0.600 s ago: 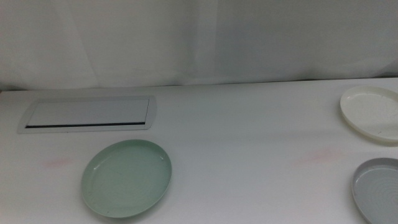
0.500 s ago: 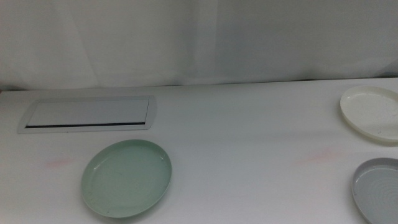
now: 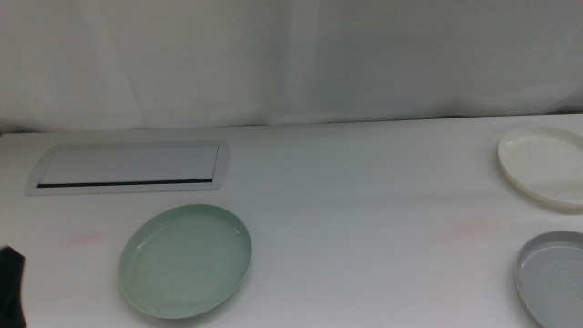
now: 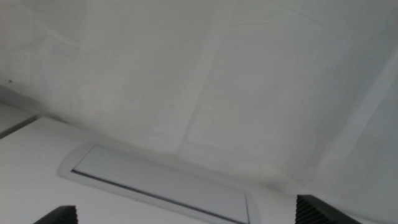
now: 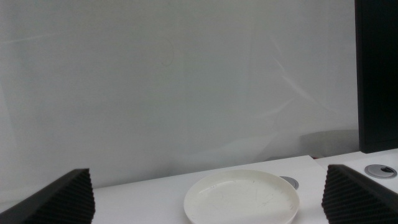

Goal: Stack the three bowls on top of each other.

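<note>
A: What is new here?

B: The left hand (image 3: 11,282) has just come into the middle view, a dark shape at the left edge of the counter (image 3: 364,210), which was not there a moment ago. In its own wrist view the two jaw tips stand far apart, so the hand is released and holds nothing. It is near the mint green bowl (image 3: 186,261) but does not touch it.

A: And the right hand (image 5: 208,202)?

B: It does not appear in the middle view. Its wrist view shows its jaws also wide apart and empty, and the cream white bowl (image 5: 242,197) lies in front of it.

A: What does this mean for the task?

B: I think the stacking is only starting, probably with the green bowl.

A: How many things are there?

B: Three bowls, all separate: one green at the left, one cream white (image 3: 545,164) at the right edge, one grey bowl (image 3: 554,278) just in front of it, partly cut off. Also one flat white panel (image 3: 127,167) behind the green bowl.
</note>
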You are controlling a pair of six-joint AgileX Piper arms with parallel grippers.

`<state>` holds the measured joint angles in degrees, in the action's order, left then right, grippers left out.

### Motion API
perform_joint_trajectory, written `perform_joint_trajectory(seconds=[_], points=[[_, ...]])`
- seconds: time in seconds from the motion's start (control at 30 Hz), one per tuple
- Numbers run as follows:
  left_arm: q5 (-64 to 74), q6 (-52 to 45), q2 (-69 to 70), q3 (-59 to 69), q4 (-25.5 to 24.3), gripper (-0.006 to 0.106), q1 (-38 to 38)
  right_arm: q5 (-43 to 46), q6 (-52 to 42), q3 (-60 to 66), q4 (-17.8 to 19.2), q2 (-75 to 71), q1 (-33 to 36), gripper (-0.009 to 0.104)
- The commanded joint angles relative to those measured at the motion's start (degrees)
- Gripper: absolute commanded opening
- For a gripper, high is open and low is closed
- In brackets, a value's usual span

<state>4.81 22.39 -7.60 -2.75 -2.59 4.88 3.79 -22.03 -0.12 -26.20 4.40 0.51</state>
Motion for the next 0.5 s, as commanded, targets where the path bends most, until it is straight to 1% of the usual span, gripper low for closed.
perform_joint_trajectory(seconds=[0.0,0.07,0.13,0.27,0.3,0.47], points=[[4.39,1.36,-1.48,-5.31,0.60,0.092,0.18,0.69,-0.35,2.05,0.06,-0.26,-0.43,0.103],[12.43,0.24,-4.46,-11.63,0.60,0.092,0.18,0.79,-0.35,2.05,0.06,-0.26,-0.43,0.103],[21.07,-3.14,-8.61,-18.47,0.60,0.092,0.18,0.93,-0.35,2.05,0.06,-0.26,-0.43,0.103],[33.50,-10.53,-19.84,-29.84,0.60,0.092,0.18,0.93,-0.27,2.05,0.06,-0.26,-0.43,0.103],[37.75,-13.18,-25.72,-35.32,1.88,0.092,0.18,0.93,0.88,2.05,0.06,-0.26,-0.43,0.103],[44.71,-17.57,-39.08,-45.14,6.19,0.092,0.18,0.93,1.07,2.05,0.06,-0.26,-0.43,0.103]])
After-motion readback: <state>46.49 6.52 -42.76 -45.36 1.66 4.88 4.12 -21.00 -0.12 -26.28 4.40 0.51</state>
